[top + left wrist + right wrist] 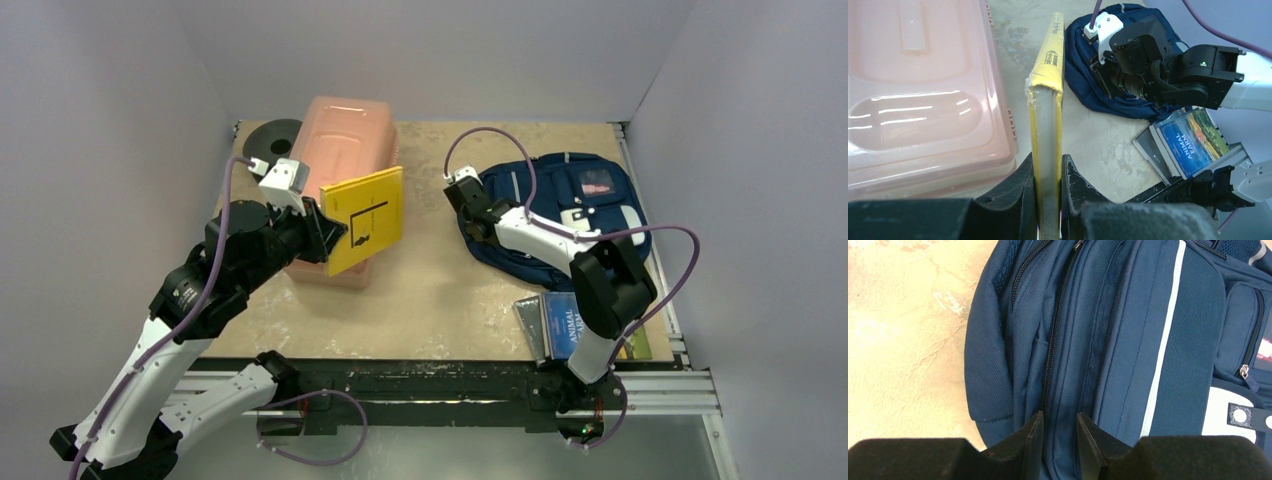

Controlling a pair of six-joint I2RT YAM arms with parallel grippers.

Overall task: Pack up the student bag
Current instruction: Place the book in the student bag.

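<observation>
Left arm is reaching in from the near left. The left pincer is pinching a thin yellow hardcover book by its left edge, its jaws pressed against both covers. The book is standing upright on edge in the air, page edge facing the wrist camera, just beside the long pink translucent plastic box with its lid on. In the overhead view the book is overlapping the box's right side.

The student bag, a navy blue fabric backpack with light grey stripes and zipped front pockets, is lying flat on the far right of the beige mottled counter, front panel up, a small coloured patch showing near its top.

Right arm is bending across the bag from the near right. The right pincer is pointing down at the bag's left side. Its fingers are standing a narrow gap apart, straddling a closed zip line. I cannot tell whether they are actually gripping fabric.

A blue-covered paperback reading "Animal Farm" is lying on a small stack at the near right edge, close to the right arm's base. A flat black disc is sitting at the far left, beside the pink box.
</observation>
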